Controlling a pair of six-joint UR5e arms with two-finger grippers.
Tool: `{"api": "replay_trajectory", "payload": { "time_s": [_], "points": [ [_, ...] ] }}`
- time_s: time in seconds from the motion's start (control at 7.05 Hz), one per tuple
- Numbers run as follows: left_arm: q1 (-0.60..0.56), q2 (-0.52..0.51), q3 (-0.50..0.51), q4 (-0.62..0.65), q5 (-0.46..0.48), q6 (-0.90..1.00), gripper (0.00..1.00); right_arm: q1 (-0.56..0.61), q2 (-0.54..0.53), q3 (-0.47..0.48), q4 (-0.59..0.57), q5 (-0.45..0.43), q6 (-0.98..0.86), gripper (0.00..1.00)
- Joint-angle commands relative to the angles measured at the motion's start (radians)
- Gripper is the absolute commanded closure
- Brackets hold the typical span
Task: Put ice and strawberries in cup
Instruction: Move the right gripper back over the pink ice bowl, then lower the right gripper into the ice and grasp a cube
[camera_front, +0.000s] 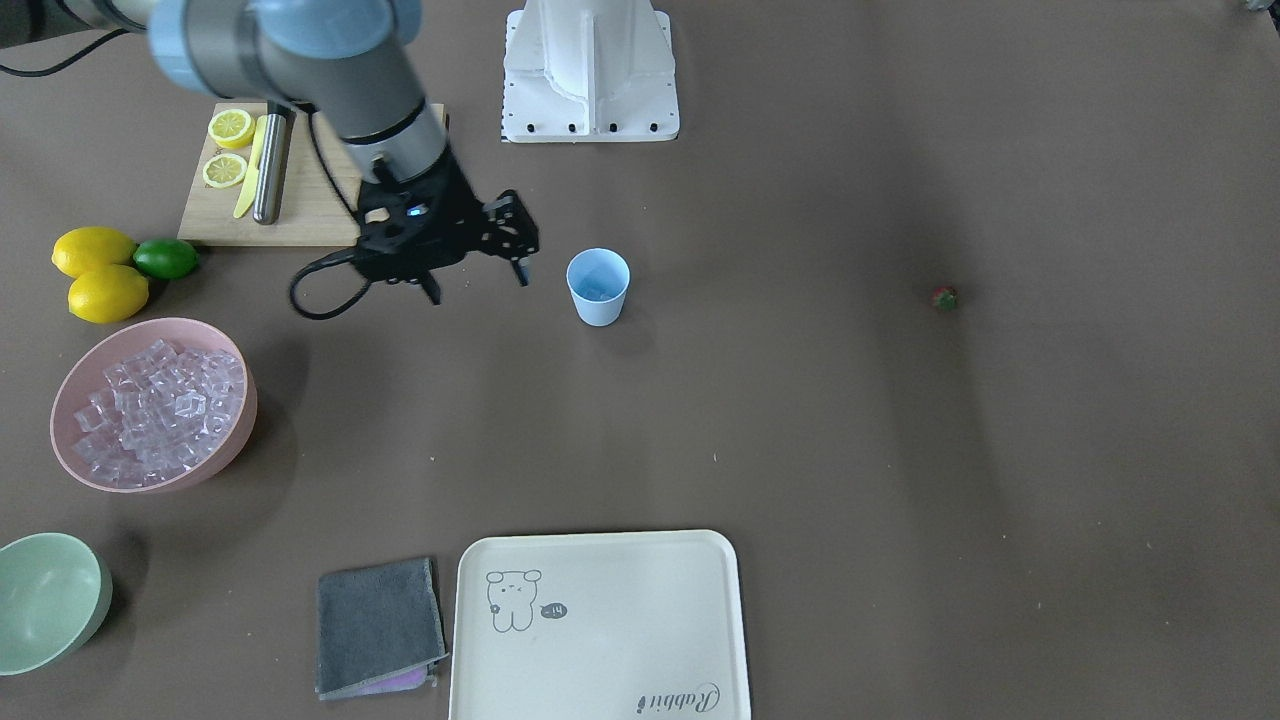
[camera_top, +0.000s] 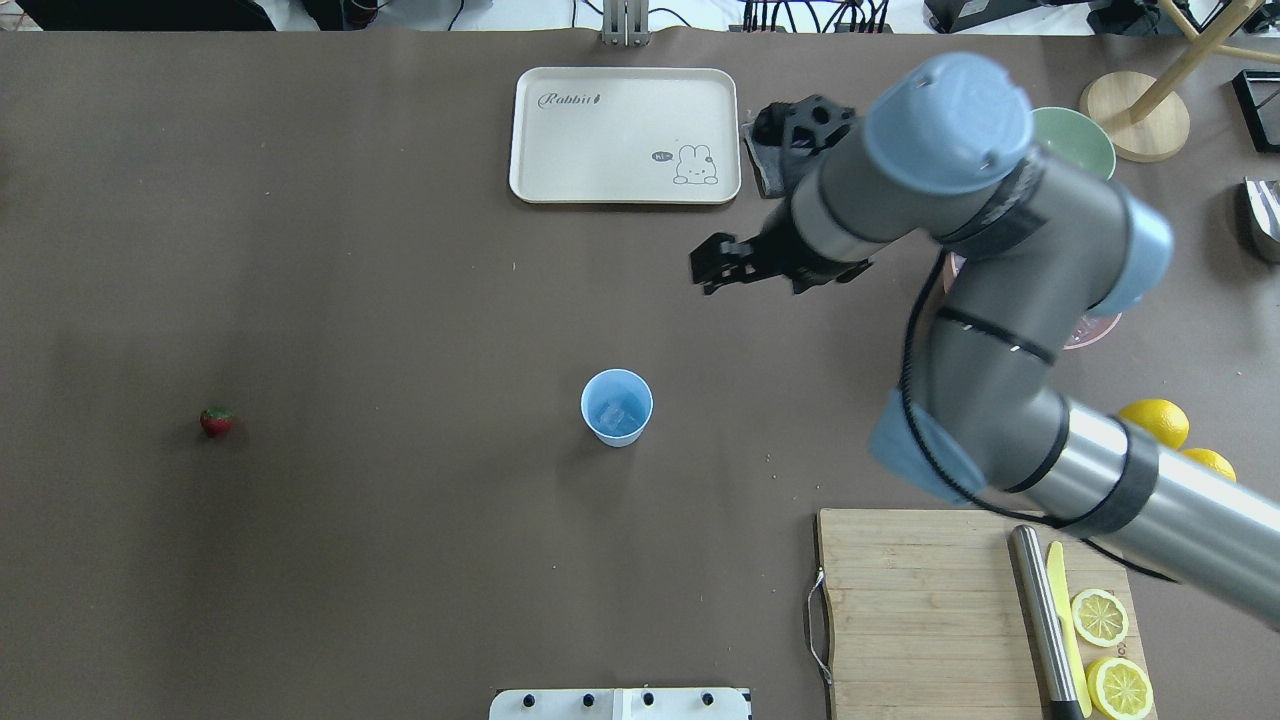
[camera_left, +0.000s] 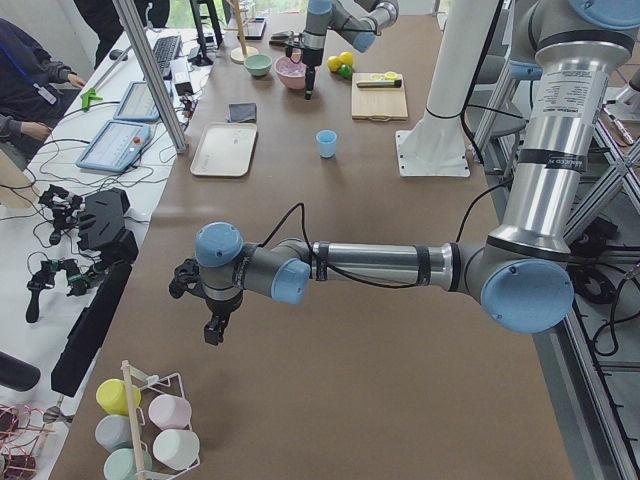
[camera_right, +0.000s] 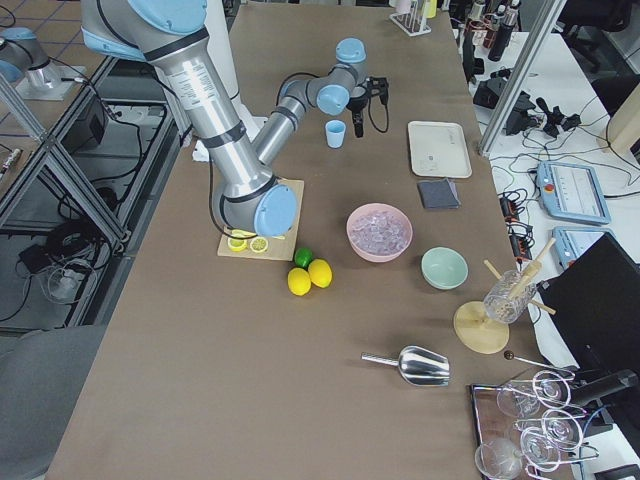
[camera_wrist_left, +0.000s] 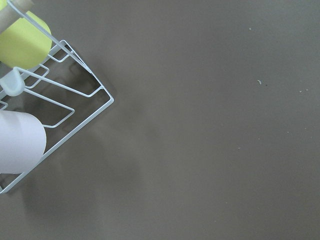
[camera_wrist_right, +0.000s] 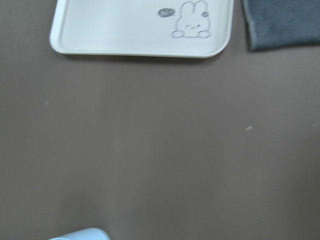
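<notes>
The light blue cup stands upright mid-table and also shows in the overhead view; a clear ice cube seems to lie inside it. More ice fills the pink bowl. The tiny red strawberry lies alone on the table, far from the cup, also in the overhead view. My right gripper is open and empty, hovering beside the cup on the bowl's side. My left gripper shows only in the exterior left view, far down the table; I cannot tell if it is open.
A cream tray and grey cloth lie at the far edge. A green bowl, two lemons, a lime and a cutting board flank the pink bowl. A wire mug rack stands by the left gripper.
</notes>
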Motion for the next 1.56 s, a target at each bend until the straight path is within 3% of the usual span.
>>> {"api": "replay_trajectory", "payload": {
  "time_s": [0.0, 0.28, 0.57, 0.99, 1.42],
  "points": [
    [0.000, -0.001, -0.004, -0.001, 0.000, -0.001, 0.02, 0.263, -0.164, -0.017, -0.045, 0.177, -0.538, 0.01],
    [0.002, -0.005, 0.000, -0.001, 0.000, -0.001, 0.02, 0.289, -0.180, -0.097, -0.060, 0.164, -0.716, 0.02],
    [0.002, -0.017, 0.009, -0.001, 0.000, -0.001, 0.02, 0.318, -0.177, -0.175, -0.065, 0.153, -0.694, 0.02],
    [0.002, -0.017, 0.009, -0.002, 0.000, 0.001, 0.02, 0.316, -0.201, -0.217, -0.059, 0.110, -0.088, 0.02],
    [0.003, -0.027, 0.008, -0.001, 0.000, 0.001, 0.02, 0.275, -0.186, -0.212, -0.057, 0.104, 0.284, 0.02]
  ]
}}
